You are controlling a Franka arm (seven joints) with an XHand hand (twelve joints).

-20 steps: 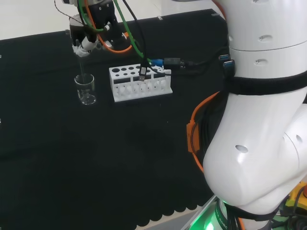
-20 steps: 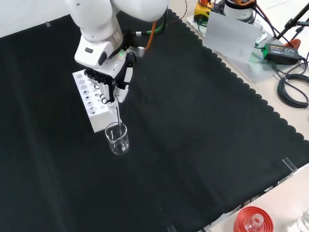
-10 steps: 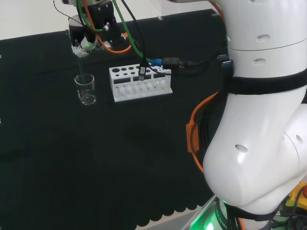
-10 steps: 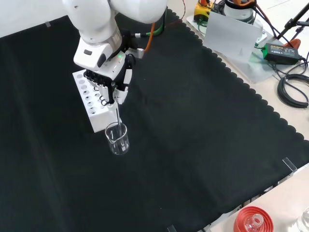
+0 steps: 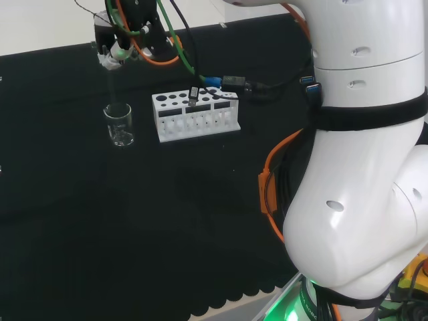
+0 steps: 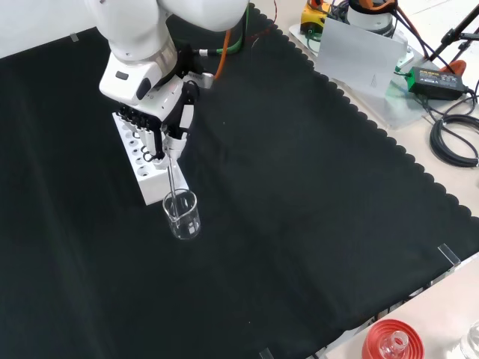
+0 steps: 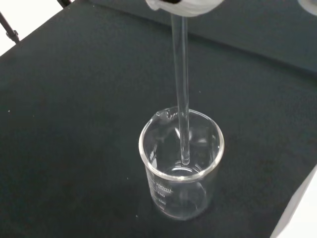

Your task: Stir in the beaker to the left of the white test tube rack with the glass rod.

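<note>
A small clear beaker [image 5: 119,124] [image 6: 182,215] [image 7: 181,165] stands upright on the black cloth, left of the white test tube rack [image 5: 194,116] in the head view. The hand [image 5: 119,41] [image 6: 161,123] hangs above it, fingers curled round the top of a thin glass rod [image 6: 174,182] [image 7: 181,84]. The rod points straight down. In the wrist view its tip sits just inside the beaker's mouth, above the bottom. The beaker looks empty. A blurred white part of the hand [image 7: 183,5] shows where the rod starts.
In the front view the test tube rack [image 6: 142,164] lies just behind the beaker. Cables [image 5: 234,85] trail over the cloth by the rack. A red ribbed stand with glassware [image 6: 391,342] sits off the cloth at the front right.
The hand has moved a little to the left in the front view with the rod, its tip still in the beaker. Beaker and rack have stayed put.
</note>
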